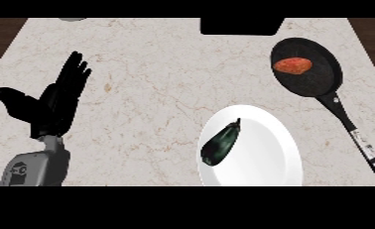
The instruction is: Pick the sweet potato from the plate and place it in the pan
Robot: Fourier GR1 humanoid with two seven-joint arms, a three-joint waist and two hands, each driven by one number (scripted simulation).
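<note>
The sweet potato (292,65) lies inside the pan (311,85), toward its far-left side, so the placing looks done. The pan sits at the worktop's (147,74) right, handle trailing toward the near edge. Just beside it, nearer, the white plate (275,158) carries only a dark eggplant (220,143), left there as it is no part of the job. The left hand (57,99) rests at the left, fingers straight and released, holding nothing. The right hand is out of view. The worktop is pale veined marble; a black block (242,26) sits at its far edge.
</note>
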